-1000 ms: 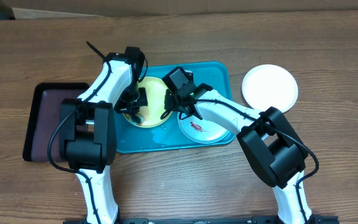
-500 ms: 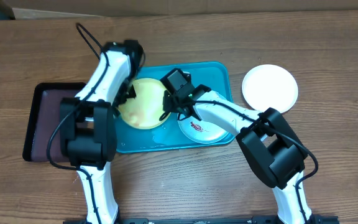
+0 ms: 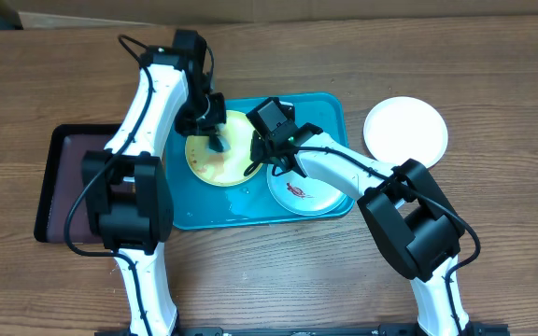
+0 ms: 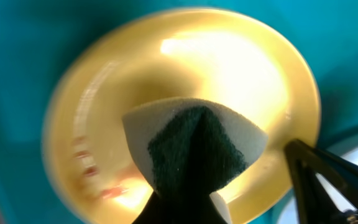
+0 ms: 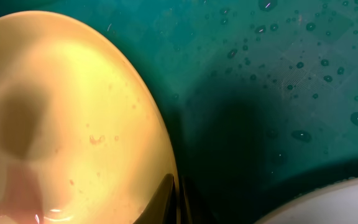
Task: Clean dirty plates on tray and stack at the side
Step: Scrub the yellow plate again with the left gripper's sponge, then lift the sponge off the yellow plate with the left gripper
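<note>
On the turquoise tray (image 3: pixel 320 117) lies the yellow-green plate (image 3: pixel 204 163), with faint red-brown smears near its left edge (image 4: pixel 89 168). My left gripper (image 3: pixel 215 138) is shut on a folded dark green and white sponge (image 4: pixel 194 146), which it holds above the plate's middle. The right gripper (image 5: pixel 176 186) is shut on that plate's right rim. Beside it on the tray sits the light blue plate (image 3: pixel 316 201) with a red smear. The white plate (image 3: pixel 405 131) rests on the table to the right of the tray.
A smaller black tray (image 3: pixel 68 177) sits on the wooden table to the left of the turquoise one. Water drops speckle the tray floor (image 5: pixel 291 68). Both arms reach over the tray.
The left gripper has swept with the sponge from the yellow-green plate's left side up and to the right, to above its middle. The right gripper has stayed clamped on the rim.
</note>
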{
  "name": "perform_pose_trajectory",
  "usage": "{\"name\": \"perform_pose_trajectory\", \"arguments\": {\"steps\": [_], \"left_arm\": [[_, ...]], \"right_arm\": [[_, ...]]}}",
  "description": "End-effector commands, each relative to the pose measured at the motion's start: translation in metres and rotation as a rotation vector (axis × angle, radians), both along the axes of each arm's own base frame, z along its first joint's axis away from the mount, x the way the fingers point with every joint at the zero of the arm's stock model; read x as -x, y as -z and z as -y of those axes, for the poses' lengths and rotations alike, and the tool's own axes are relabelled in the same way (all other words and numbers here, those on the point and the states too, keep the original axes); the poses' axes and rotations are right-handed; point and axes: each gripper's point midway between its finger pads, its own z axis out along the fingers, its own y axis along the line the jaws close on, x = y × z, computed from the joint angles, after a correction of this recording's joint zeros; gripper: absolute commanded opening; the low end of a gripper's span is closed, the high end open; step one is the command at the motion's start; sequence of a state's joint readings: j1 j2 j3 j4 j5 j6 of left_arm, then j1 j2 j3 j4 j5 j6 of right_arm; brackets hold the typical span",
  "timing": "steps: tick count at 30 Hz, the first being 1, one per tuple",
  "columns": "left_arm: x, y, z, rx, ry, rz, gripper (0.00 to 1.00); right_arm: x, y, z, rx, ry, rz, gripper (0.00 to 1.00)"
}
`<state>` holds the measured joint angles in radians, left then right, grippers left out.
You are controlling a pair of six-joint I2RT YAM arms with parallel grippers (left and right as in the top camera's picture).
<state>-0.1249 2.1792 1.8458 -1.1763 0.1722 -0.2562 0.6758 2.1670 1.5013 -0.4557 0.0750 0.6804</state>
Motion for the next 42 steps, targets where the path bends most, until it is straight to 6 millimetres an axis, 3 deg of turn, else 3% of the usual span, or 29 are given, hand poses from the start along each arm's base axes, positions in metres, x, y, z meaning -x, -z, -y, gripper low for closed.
{"name": "perform_pose_trajectory", "arguments": {"steps": [1,8,12,16,18,24,28,33,37,42], "left_arm": [[0.010,0.015,0.021,0.103,0.028,-0.038,0.04],[0.013,0.049,0.002,0.002,-0.007,-0.022,0.04],[0.020,0.064,-0.033,-0.196,-0.037,-0.031,0.04],[0.028,0.055,-0.089,-0.523,-0.158,-0.033,0.04],[0.030,0.047,-0.106,-0.628,-0.180,-0.023,0.04],[0.028,0.030,-0.126,-0.764,-0.186,-0.004,0.04],[0.026,0.005,-0.127,-0.766,-0.279,0.008,0.04],[0.026,-0.061,-0.135,-0.746,-0.432,0.064,0.05],[0.047,-0.116,-0.158,-0.691,-0.625,0.124,0.05],[0.080,-0.149,-0.181,-0.551,-0.747,0.110,0.04]], "right_arm": [[-0.002,0.000,0.003,0.014,0.010,0.011,0.04],[-0.001,0.001,0.003,0.016,0.010,0.008,0.04],[-0.001,0.001,0.003,0.017,0.010,0.007,0.04],[0.000,0.001,0.004,0.018,0.010,0.005,0.04],[0.000,0.001,0.004,0.018,0.010,0.005,0.04],[0.000,0.001,0.004,0.019,0.009,0.005,0.04],[-0.002,0.000,0.003,0.030,-0.023,0.020,0.04],[-0.004,-0.008,-0.001,0.046,-0.077,0.046,0.04],[-0.005,-0.028,-0.005,0.074,-0.161,0.085,0.04],[-0.002,-0.070,-0.019,0.138,-0.303,0.190,0.04]]}}
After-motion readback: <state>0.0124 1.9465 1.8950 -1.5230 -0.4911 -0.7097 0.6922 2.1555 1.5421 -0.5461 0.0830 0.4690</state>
